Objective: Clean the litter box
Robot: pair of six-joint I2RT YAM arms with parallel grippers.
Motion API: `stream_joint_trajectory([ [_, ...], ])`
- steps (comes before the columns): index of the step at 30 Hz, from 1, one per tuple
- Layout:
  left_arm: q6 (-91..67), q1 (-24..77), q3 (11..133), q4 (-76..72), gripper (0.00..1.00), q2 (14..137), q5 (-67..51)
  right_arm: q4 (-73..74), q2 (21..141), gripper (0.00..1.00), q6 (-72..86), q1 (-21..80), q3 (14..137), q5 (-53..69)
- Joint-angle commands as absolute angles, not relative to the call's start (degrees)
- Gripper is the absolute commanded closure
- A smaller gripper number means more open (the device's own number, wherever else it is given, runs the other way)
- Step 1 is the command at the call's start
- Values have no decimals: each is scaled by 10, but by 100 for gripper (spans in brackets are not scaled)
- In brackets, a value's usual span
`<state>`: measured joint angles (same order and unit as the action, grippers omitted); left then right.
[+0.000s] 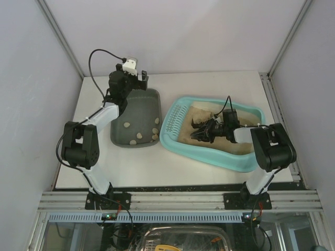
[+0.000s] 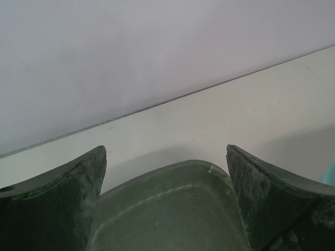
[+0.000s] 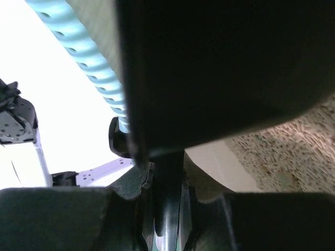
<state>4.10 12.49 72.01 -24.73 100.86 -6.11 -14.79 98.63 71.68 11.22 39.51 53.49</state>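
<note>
The light-turquoise litter box point(image 1: 172, 137) lies right of centre in the top view, with beige litter point(image 1: 207, 112) in it and its slotted end toward the left. My right gripper point(image 1: 213, 130) is low inside it, shut on the handle of a black scoop point(image 1: 199, 132). In the right wrist view the scoop handle point(image 3: 168, 209) runs between my fingers, its dark head point(image 3: 220, 63) fills the top, and litter point(image 3: 298, 151) and the slotted end point(image 3: 86, 49) show beside it. My left gripper point(image 1: 137, 79) is open over the far end of the dark grey tray point(image 1: 131, 110).
The grey tray holds several beige lumps point(image 1: 140, 137) at its near end. In the left wrist view its far rim point(image 2: 172, 172) lies between my fingers point(image 2: 272, 198), with the white table and back wall beyond. Enclosure walls stand on both sides.
</note>
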Motion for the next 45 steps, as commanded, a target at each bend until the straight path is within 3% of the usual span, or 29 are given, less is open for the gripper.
stream_joint_trajectory([
  [1, 45, 128, 700, -262, 0, 995, -51, -72, 955, 100, 628, 108, 409, 554],
  [20, 41, 132, 691, -235, 0, 969, -52, 2, 874, 100, 531, 87, 408, 601],
  [34, 79, 133, 671, -180, 0, 912, -69, 193, 790, 100, 350, 67, 408, 575],
  [45, 81, 133, 635, -148, 0, 852, -50, 174, 748, 100, 294, 68, 385, 533],
])
